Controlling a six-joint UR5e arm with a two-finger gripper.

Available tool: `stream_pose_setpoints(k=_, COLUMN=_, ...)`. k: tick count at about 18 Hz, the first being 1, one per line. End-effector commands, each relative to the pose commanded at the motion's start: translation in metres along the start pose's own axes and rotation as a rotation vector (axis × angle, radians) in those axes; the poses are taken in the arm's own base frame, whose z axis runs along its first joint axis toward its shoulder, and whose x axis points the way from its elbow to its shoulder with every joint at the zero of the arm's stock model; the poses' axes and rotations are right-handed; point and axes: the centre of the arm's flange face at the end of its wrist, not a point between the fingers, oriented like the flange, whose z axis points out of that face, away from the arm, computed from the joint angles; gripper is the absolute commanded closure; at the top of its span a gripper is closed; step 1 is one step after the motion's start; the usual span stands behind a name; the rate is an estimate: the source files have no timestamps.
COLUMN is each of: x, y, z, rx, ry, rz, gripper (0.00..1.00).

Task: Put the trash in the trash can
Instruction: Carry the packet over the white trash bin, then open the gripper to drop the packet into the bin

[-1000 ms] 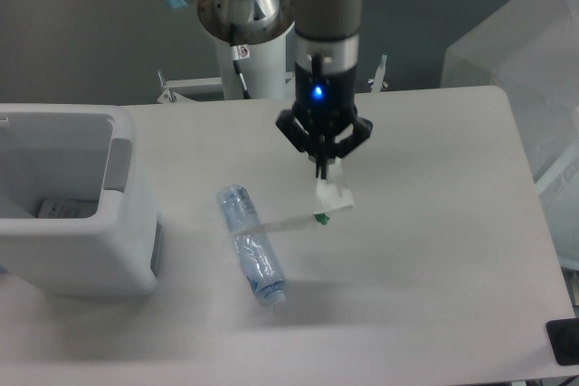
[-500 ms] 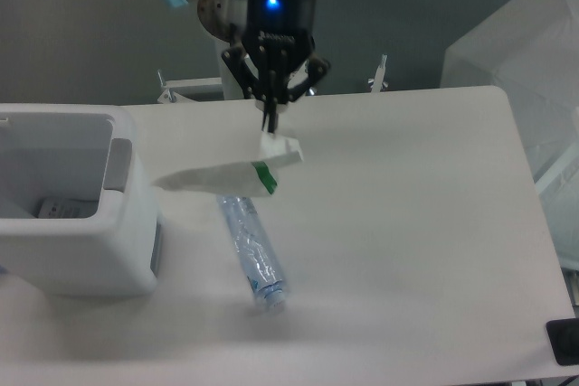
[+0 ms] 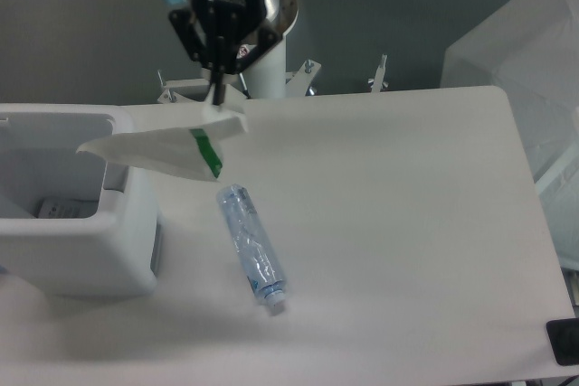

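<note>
Pinching the white packet (image 3: pixel 167 145) tight, your gripper (image 3: pixel 217 97) is holding it in the air by the trash can (image 3: pixel 77 232), while the bottle (image 3: pixel 252 248) is lying on the table (image 3: pixel 407 223)

Arm upper left, wrist tilted, gripper (image 3: pixel 217 95) pointing down at a slant, fingers (image 3: pixel 215 89) pinched together.

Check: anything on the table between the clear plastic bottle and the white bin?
Nothing: bare tabletop between clear bluish plastic bottle and white rectangular bin in the fixed camera.
</note>
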Motion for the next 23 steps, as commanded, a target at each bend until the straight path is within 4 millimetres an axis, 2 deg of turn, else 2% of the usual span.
stream_pose_setpoints(k=7, x=0.04, y=-0.009, z=0.013, rx=-0.001, ry=0.066, rz=0.06, gripper=1.0)
stream_pose_setpoints(k=11, x=0.045, y=-0.013, z=0.011, rx=0.006, ry=0.071, rz=0.072, gripper=1.0)
stream_pose_setpoints(k=18, x=0.073, y=-0.016, z=0.032, rx=-0.013, ry=0.134, rz=0.113, gripper=1.0)
stream_pose_setpoints(k=23, x=0.08, y=-0.014, z=0.055, rx=-0.041, ry=0.168, rz=0.121, gripper=1.0)
